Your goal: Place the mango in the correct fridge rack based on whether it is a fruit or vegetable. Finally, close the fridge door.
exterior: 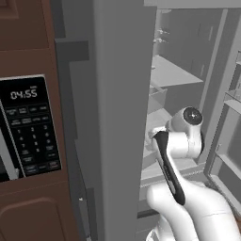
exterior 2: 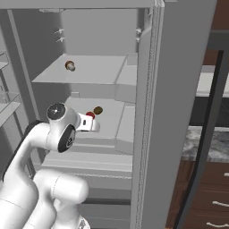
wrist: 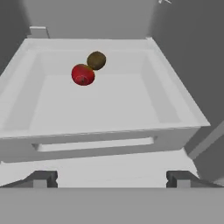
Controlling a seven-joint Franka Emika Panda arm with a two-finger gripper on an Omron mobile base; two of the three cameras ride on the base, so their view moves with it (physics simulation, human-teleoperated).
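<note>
Mango [wrist: 82, 74] seen upper left, touching brown fruit [wrist: 96, 60]; gripper [wrist: 111, 178] jaws apart, empty. Drawer rim [wrist: 109, 134] could be clipped on withdrawal.

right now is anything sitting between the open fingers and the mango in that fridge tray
Only the tray's front wall. In the hand view the mango lies in the tray, touching a brown fruit behind it. The open fingers sit in front of the tray's front wall, with bare floor between.
</note>
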